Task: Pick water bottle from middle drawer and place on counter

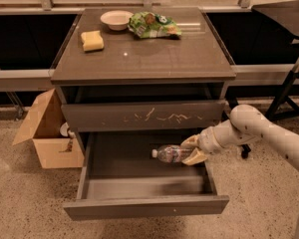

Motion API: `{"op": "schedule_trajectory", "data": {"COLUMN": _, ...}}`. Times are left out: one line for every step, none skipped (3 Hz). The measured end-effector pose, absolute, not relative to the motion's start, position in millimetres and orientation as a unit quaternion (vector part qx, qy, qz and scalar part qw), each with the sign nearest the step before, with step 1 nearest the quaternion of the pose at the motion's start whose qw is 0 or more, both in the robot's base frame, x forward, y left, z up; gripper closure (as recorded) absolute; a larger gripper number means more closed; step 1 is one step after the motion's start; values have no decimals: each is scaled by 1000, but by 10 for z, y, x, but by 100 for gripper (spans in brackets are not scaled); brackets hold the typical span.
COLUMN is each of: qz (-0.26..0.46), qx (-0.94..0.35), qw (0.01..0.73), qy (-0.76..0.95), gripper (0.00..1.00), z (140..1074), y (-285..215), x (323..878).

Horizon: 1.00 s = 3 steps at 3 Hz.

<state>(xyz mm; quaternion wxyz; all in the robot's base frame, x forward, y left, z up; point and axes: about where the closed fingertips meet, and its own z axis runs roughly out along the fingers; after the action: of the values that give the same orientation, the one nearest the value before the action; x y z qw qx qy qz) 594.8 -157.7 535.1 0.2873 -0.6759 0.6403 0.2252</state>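
The middle drawer [144, 207] is pulled open below the scratched drawer front [144, 116]. The water bottle [168, 154], clear with a white cap pointing left, lies sideways and is held above the drawer floor at the right side. My gripper [191, 150] reaches in from the right on the white arm and is shut on the bottle's base end. The counter [139, 49] is the glossy grey-brown top of the cabinet.
On the counter stand a white bowl [115, 19], a green snack bag [153, 25] and a yellow sponge [92, 40]. An open cardboard box [45, 128] sits on the floor left of the cabinet. A black stand [289, 91] is at the right.
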Motion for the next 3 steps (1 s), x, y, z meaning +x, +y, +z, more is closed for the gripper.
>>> {"op": "schedule_trajectory", "data": {"qz": 223, "qx": -677, "qw": 290, "qy": 638, "gripper": 100, "z": 5453, "y": -1590, "x": 5944}}
{"op": "schedule_trajectory", "data": {"qz": 212, "qx": -683, "qw": 305, "qy": 629, "gripper": 100, "z": 5986, "y": -1660, "x": 5920}}
{"op": "schedule_trajectory", "data": {"qz": 185, "qx": -695, "qw": 307, "qy": 623, "gripper": 100, "z": 6613, "y": -1768, "x": 5821}}
